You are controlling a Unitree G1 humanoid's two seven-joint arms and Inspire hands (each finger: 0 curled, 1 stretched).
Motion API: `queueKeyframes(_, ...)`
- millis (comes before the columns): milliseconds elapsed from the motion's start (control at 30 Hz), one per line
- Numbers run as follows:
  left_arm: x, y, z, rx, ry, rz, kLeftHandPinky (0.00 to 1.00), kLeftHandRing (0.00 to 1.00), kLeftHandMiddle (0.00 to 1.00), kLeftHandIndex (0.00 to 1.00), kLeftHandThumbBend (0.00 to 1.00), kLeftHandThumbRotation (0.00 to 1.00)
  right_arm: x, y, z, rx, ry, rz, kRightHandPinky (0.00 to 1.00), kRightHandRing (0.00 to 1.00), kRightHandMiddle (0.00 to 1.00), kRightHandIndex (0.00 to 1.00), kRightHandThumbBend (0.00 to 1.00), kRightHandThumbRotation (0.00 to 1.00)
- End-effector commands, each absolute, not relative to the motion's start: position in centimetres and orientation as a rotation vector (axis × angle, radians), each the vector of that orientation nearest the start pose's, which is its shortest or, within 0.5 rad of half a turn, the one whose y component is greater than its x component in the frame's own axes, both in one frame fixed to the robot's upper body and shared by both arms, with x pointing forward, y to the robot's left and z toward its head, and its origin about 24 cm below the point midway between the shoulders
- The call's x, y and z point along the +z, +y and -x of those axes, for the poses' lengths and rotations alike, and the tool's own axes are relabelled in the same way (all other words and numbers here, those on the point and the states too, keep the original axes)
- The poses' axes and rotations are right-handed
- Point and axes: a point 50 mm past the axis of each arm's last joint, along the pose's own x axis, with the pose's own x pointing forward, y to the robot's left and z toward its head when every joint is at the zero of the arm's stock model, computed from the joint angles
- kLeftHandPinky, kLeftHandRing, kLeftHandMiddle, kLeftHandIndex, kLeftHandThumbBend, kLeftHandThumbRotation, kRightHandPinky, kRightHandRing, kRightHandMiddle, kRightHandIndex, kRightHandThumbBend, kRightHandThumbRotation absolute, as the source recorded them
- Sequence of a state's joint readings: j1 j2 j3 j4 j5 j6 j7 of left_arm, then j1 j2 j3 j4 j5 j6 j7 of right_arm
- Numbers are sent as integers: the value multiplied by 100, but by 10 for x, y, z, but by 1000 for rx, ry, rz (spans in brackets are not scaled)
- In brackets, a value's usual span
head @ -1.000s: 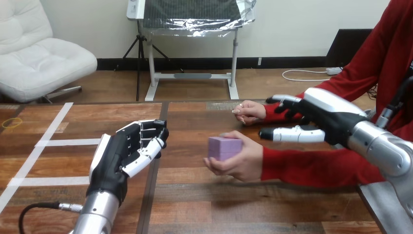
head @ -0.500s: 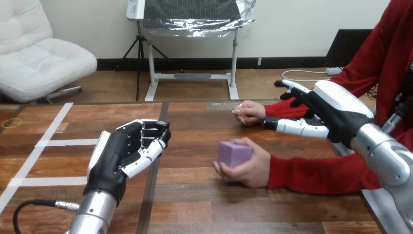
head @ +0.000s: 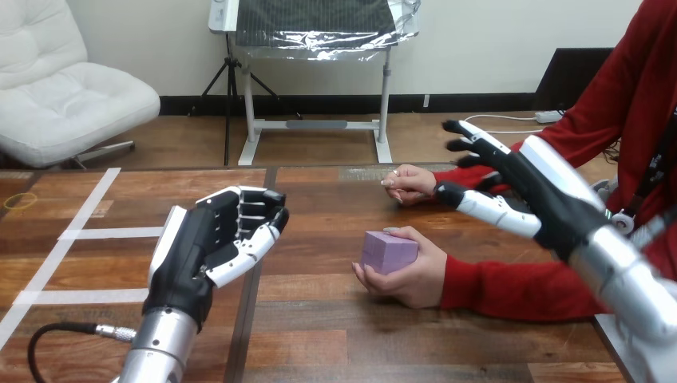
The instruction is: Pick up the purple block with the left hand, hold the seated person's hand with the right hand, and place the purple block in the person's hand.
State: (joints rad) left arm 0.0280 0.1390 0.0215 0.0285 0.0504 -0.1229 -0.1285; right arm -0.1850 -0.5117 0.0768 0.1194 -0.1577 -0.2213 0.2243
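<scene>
Left hand [head: 209, 251] first: we have it hanging over the table [head: 319, 335], fingers curled in toward the palm and gripping nothing at all. Our right hand [head: 533, 191] is up above the person's red sleeves, fingers and thumb spread out straight and wrapped round nothing. Whether it brushes a sleeve, we cannot tell.

And the purple block [head: 389, 250]? It sits in the person's hand nearer us [head: 415, 279], cupped from below, low by the table. From our left hand that is off to the right, well apart, with bare wood between. From our right hand it lies down and to the left, past the thumb tip and not touching. The person's other hand [head: 411, 182] rests on the table beyond the block, close by our right thumb.

So we judge the handover made, and the step in hand is getting clear. To do it well, we go slowly. The left hand should draw straight back toward us, never sweeping right toward the block. The right hand should lift up and out to its own side before it lowers, so the thumb clips neither of the person's hands nor nudges the block off that palm. Our right hand supports nothing, so the block's steadiness rests wholly on the person's grip.
</scene>
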Motion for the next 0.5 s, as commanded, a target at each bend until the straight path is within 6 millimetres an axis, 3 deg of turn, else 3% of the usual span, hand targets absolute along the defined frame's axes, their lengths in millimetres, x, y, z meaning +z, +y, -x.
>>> queueKeyframes(0,72,167,-254,-122,-208,-189,52,58,59,56,37,27,103,-193,-273,310,-340,483,77,87,90,92,96,100)
queueKeyframes(233,78,166,-254,-133,-232,-170,50,56,58,56,35,27,86,-179,-255,282,-379,236,80,85,87,90,94,100)
queueKeyframes(467,82,164,-253,-139,-250,-159,47,54,57,55,33,23,73,-170,-243,304,-365,111,80,84,86,90,95,100)
